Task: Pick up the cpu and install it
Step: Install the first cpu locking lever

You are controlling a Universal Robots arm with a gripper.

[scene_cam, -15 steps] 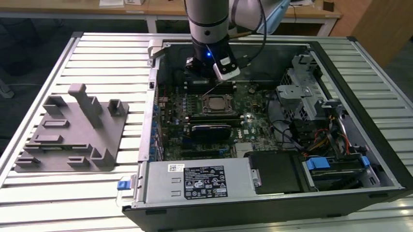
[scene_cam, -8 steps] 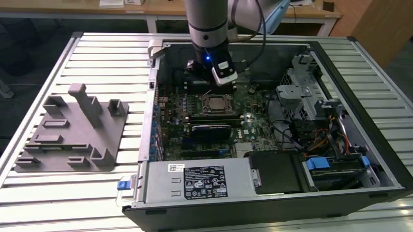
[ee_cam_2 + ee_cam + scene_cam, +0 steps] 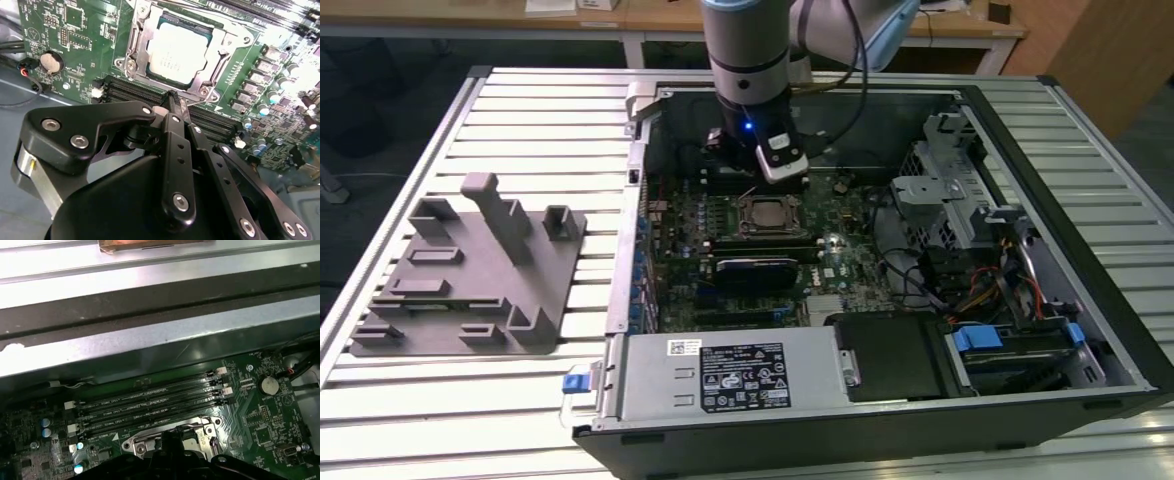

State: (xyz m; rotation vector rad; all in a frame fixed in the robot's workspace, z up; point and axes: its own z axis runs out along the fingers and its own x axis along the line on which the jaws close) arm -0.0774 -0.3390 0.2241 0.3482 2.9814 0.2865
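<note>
As we peer down past the gripper (image 3: 172, 97) in the second wrist view, we find its black fingers (image 3: 173, 135) pressed together with nothing between them. The tips hover right at the black memory slots (image 3: 132, 92). Just beyond the fingertips, there's the cpu (image 3: 177, 52), silvery top up, lying flat inside its metal socket frame (image 3: 131, 47) on the green motherboard (image 3: 75, 30). The fingers aren't touching it. A little farther out, off to one side of the fingers, we spot the round coin battery (image 3: 51, 61). Over to the exterior view, and the fingers are down inside the open computer case (image 3: 854, 440), above the board. Well apart from the fingers, outside the case toward the exterior view's left, the grey fixture (image 3: 467, 280) stands on the slatted table (image 3: 520, 110).
</note>
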